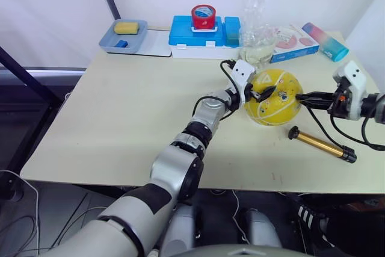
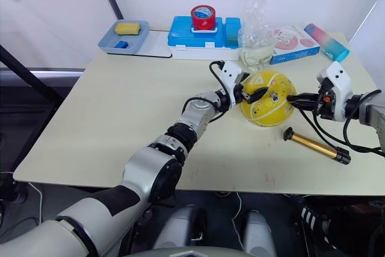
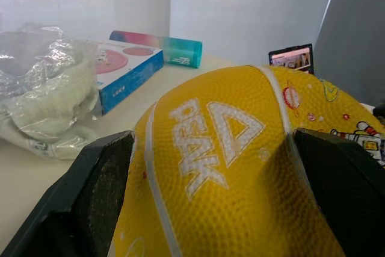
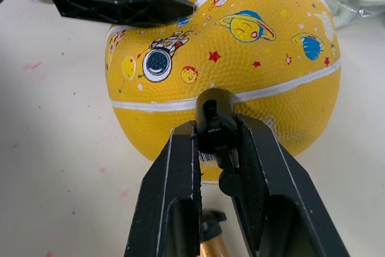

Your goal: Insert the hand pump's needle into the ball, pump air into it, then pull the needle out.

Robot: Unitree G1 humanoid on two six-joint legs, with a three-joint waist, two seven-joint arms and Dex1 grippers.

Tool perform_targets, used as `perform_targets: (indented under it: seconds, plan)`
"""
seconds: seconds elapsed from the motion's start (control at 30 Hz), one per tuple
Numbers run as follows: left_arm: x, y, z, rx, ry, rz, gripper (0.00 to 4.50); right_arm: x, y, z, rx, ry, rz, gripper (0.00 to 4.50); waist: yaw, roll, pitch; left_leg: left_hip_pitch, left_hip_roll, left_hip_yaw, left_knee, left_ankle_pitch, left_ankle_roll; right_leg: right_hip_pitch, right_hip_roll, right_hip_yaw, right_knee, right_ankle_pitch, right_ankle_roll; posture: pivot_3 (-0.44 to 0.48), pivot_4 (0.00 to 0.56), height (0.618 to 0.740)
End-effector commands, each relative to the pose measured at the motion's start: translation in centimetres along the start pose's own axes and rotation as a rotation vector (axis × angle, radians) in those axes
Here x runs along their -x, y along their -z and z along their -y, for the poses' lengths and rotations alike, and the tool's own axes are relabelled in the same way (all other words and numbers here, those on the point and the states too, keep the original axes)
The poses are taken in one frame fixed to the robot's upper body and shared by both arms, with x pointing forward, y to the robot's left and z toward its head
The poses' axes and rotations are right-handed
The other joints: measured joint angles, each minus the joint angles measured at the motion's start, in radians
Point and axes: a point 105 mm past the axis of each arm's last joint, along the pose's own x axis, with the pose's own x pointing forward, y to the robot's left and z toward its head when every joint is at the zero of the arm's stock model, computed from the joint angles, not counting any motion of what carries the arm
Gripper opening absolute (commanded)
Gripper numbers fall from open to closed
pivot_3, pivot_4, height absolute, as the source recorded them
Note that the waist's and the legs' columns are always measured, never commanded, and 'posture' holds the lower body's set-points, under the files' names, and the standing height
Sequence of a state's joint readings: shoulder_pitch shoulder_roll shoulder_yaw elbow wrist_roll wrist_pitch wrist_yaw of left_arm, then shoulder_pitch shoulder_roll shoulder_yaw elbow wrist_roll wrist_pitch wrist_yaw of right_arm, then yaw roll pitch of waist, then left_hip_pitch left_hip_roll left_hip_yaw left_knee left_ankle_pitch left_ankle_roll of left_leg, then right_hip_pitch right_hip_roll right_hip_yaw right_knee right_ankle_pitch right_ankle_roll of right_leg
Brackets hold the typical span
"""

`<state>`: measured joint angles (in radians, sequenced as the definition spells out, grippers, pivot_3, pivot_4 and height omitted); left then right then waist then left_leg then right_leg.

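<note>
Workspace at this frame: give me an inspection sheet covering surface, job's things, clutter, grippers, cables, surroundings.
Surface: beige table, faint red marks.
Job's things: ball dented; needle at its seam; hand pump lying beside it.
Clutter: blue box with red tape roll, tray, plastic bag, carton, tube.
Grippers: left gripper spans the ball; right gripper shut on needle.
Cables: black hose.
Surroundings: white curtain.

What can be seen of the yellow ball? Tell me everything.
The ball is yellow pebbled rubber with white seam lines, white PEAK lettering and small space cartoons: planets, stars, an astronaut. It looks underinflated, dented on top, and rests on the table in front of a crinkled clear bag. The left gripper straddles its upper side, and the right gripper presses the needle against a seam.
</note>
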<state>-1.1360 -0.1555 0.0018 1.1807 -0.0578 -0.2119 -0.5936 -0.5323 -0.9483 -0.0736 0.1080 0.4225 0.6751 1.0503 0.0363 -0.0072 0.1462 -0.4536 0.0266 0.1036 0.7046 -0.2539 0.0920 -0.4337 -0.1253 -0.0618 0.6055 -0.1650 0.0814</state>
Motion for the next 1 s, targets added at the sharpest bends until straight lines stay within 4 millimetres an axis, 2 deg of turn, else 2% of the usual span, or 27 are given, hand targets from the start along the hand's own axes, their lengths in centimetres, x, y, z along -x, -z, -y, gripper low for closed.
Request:
perform_targets:
  seconds: [0.03, 0.27, 0.37, 0.67, 1.0]
  plan:
    - [-1.4, -2.4, 2.0, -0.01, 0.062, 0.084, 4.5, 0.1, -2.4, 0.0, 0.07, 0.007, 0.065, 0.33, 0.0, 0.0, 0.0, 0.0, 0.0, 0.0, 0.0, 0.0, 0.0, 0.0, 0.0, 0.0, 0.0, 0.0, 0.0, 0.0, 0.15, 0.739]
    - [-1.8, -3.1, 3.0, -0.046, 0.113, 0.098, 4.5, -0.6, -3.0, -0.2, 0.073, -0.007, 0.084, 0.33, -0.002, 0.0, 0.0, 0.0, 0.0, 0.0, 0.0, 0.0, 0.0, 0.0, 0.0, 0.0, 0.0, 0.0, 0.0, 0.0, 0.15, 0.739]
    - [-2.1, -2.7, 3.8, -0.08, 0.148, 0.061, 4.5, -0.5, -3.0, -0.1, 0.075, -0.008, 0.081, 0.33, -0.004, 0.0, 0.0, 0.0, 0.0, 0.0, 0.0, 0.0, 0.0, 0.0, 0.0, 0.0, 0.0, 0.0, 0.0, 0.0, 0.15, 0.739]
    - [-2.0, 2.5, 4.7, -0.087, 0.109, -0.155, 4.5, -0.1, -3.2, 0.3, 0.123, 0.011, -0.01, 0.33, -0.013, 0.0, 0.0, 0.001, 0.0, 0.0, 0.0, -0.001, 0.002, 0.001, 0.0, 0.0, 0.001, 0.0, 0.0, 0.0, 0.15, 0.739]
    - [-0.8, 7.3, 5.6, -0.137, 0.101, -0.321, 4.5, 0.8, -5.7, 0.6, 0.195, 0.012, -0.113, 0.33, -0.015, 0.001, 0.0, 0.002, 0.001, -0.001, 0.0, -0.001, 0.002, 0.001, 0.0, 0.0, 0.001, 0.0, 0.0, 0.0, 0.15, 0.739]
